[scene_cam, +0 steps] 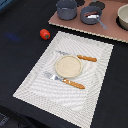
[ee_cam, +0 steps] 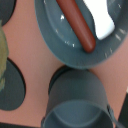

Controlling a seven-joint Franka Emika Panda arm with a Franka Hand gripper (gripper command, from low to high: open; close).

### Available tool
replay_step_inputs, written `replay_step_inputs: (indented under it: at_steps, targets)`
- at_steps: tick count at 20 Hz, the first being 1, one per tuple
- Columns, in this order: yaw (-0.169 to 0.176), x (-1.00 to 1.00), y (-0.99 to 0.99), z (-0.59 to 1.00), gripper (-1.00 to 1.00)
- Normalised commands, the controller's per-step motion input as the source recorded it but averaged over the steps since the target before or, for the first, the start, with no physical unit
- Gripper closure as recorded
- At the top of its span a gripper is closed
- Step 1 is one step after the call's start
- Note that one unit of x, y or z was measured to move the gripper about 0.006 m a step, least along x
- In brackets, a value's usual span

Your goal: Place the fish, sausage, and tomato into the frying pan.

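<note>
The grey frying pan (scene_cam: 85, 18) stands on the brown board at the back, its handle pointing toward the placemat. In the wrist view the pan (ee_cam: 52, 37) holds the reddish-brown sausage (ee_cam: 76, 25) and the white fish (ee_cam: 102, 20) side by side. They show only as a small reddish and white patch (scene_cam: 91, 16) in the exterior view. The red tomato (scene_cam: 45, 34) lies on the dark table off the placemat's far corner at the exterior view's left, well apart from the pan. No gripper fingers show in either view.
A deeper dark-grey pot (scene_cam: 66, 8) (ee_cam: 75, 97) stands beside the pan. A beige bowl (scene_cam: 123, 17) stands at the board's end on the exterior view's right. The striped placemat (scene_cam: 35, 80) carries a tan plate (scene_cam: 68, 66), a knife (scene_cam: 80, 57) and a fork (scene_cam: 65, 81). Dark round pads (ee_cam: 10, 87) lie on the board.
</note>
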Motion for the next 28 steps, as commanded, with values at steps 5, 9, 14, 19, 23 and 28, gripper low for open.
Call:
replay_step_inputs:
  at_steps: [5, 9, 14, 19, 23, 28]
  targets:
    - [-0.062, -0.67, -0.42, 0.02, -1.00]
    - [-0.050, -0.67, -0.48, 0.00, -1.00]
    - [-0.053, -0.66, -0.49, 0.00, -1.00]
    - [-0.046, -0.63, -0.54, -0.02, -1.00]
    - [-0.045, -0.59, -0.56, -0.06, -1.00]
    - [-0.057, -0.54, -0.56, -0.07, -1.00]
